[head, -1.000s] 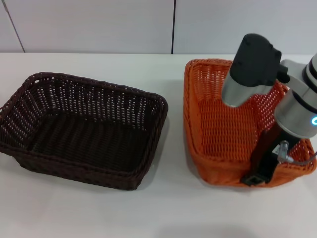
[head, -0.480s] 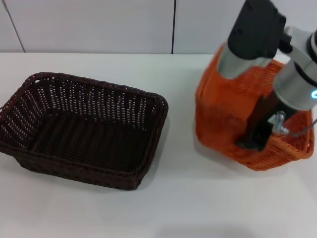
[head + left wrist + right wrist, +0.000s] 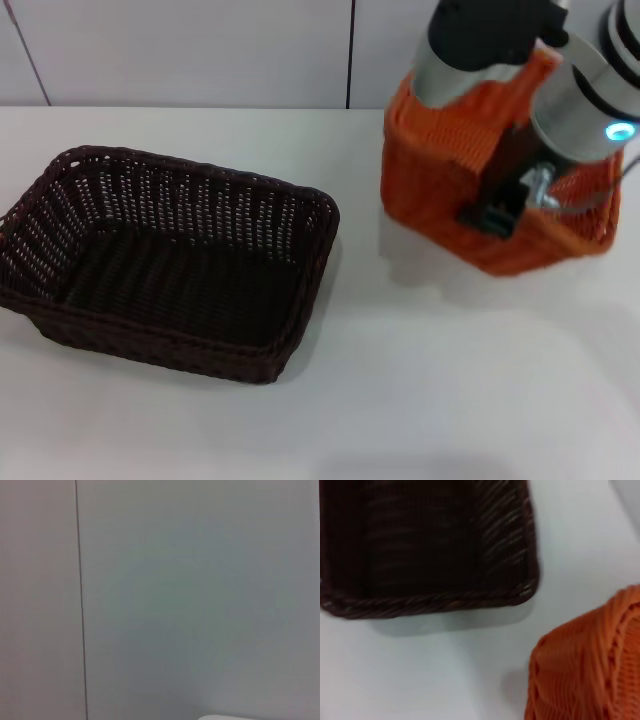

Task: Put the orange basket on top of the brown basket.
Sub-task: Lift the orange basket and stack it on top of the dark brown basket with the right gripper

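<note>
The orange basket [image 3: 440,190] hangs tilted above the table at the right, its right end dipping lower. My right gripper [image 3: 492,215] is shut on its near rim. The right wrist view shows a corner of the orange basket [image 3: 590,665] above the white table. The brown basket [image 3: 160,260] rests empty on the table at the left, and its braided rim shows in the right wrist view [image 3: 425,600]. My left gripper is out of view; its wrist camera sees only a wall.
A white table [image 3: 430,380] spreads around both baskets, with a shadow beneath the lifted one. A pale panelled wall [image 3: 200,50] runs along the table's far edge.
The orange basket has left the table: my right gripper raised it, tilting it, and carried it up and slightly left. The brown basket has not moved.
</note>
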Robot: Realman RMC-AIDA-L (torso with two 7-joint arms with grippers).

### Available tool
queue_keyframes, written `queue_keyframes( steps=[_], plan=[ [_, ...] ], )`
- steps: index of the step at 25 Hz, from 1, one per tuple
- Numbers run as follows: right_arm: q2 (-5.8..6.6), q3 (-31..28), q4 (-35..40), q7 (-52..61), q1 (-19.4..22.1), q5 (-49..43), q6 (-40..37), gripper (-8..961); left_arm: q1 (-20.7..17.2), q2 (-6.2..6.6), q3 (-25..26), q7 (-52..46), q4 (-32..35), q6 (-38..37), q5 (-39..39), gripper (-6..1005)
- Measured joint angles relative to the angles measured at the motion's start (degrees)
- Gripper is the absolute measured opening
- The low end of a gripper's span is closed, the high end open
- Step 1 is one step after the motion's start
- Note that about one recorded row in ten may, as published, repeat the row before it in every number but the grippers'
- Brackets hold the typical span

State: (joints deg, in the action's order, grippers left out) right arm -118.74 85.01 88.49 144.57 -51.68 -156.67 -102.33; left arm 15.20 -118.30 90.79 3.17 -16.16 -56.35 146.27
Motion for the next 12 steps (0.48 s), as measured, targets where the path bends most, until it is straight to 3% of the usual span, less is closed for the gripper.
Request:
queue_keyframes(
  steps=[6, 12],
  plan=[
    [-0.09, 4.1, -0.6, -4.5, -3.3, -4.9, 6.6, 121, 0.0, 0.05, 0.3, 0.0, 0.5, 0.0, -0.2, 637],
    [-0.36, 10.3, 0.1, -12.7, -3.3, -5.3, 11.9, 122, 0.0, 0.08, 1.5, 0.0, 0.7, 0.2, -0.2, 637]
  ],
)
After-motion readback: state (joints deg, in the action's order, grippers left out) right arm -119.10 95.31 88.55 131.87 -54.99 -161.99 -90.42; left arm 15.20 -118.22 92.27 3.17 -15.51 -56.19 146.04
